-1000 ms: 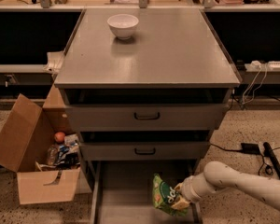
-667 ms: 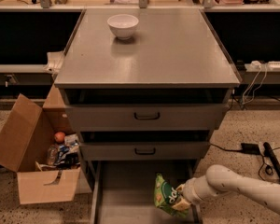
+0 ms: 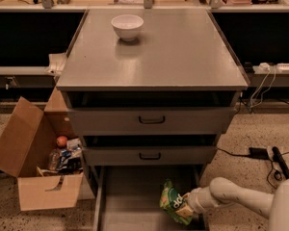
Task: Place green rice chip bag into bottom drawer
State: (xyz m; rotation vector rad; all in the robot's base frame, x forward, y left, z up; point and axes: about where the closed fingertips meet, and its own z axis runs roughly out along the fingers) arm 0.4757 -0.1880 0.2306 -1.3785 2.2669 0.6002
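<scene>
The green rice chip bag [image 3: 172, 201] is crinkled and glossy with white lettering. It sits at the right side of the bottom drawer [image 3: 130, 196], which is pulled out as a wide shallow grey tray below the two upper drawers. My gripper [image 3: 189, 207] reaches in from the lower right on a white arm [image 3: 241, 200] and meets the bag's right edge. I cannot see whether the bag rests on the drawer floor or hangs just above it.
A white bowl [image 3: 127, 26] stands on the cabinet top [image 3: 173, 57]. An open cardboard box [image 3: 36, 170] with bottles and an orange ball sits on the floor at the left. Cables and a power brick [image 3: 257, 153] lie on the floor at the right.
The arm and the bag have shifted slightly right and a little lower inside the bottom drawer. The rest of the scene is unchanged.
</scene>
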